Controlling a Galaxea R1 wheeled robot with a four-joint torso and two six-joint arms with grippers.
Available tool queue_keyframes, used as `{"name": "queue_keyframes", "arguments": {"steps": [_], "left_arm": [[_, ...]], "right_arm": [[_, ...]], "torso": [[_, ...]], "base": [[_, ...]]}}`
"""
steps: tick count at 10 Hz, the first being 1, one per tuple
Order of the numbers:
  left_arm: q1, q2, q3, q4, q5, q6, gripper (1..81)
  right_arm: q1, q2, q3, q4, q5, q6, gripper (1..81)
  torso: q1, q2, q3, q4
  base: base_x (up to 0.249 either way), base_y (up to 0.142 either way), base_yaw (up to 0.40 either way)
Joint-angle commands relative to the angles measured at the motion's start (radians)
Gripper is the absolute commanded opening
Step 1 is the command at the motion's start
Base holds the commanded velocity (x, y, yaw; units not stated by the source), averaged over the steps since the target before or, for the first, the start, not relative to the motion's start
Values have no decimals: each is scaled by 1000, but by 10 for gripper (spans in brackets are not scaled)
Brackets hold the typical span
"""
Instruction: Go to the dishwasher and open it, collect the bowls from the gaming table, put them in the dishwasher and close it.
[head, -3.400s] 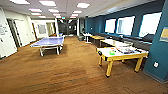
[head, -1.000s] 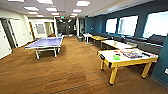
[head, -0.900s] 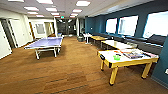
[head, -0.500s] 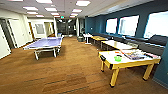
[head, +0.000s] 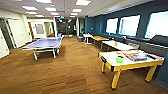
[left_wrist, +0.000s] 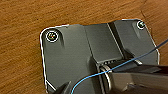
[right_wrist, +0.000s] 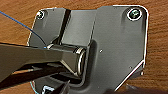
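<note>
**Approach to gaming table, camera advanced**

Gaming table (head: 125, 62), white top with yellow rim and legs, stood at the right of the head view on wood-pattern floor (head: 62, 75). It appeared larger and nearer than 3.4 s earlier; the whole scene had shifted, so the camera moved, not the furniture. Lime-green bowl (head: 119, 60) rested on the tabletop near the closer edge, beside a flat printed item (head: 136, 55). Blue ping-pong table (head: 45, 43) stood at left. Finger state of both grippers: cannot tell.
</note>
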Motion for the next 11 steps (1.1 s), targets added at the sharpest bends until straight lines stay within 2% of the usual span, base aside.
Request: {"name": "queue_keyframes", "arguments": {"steps": [1,11], "left_arm": [[-55,-2,-3,-3,45,4,811],[-55,0,-3,-3,45,4,811]], "right_arm": [[47,-6,-3,-9,-56,-5,811],[47,-2,-8,-12,-56,-5,811]], "torso": [[0,0,0,0],[0,0,0,0]], "base": [[145,0,0],[145,0,0]]}}
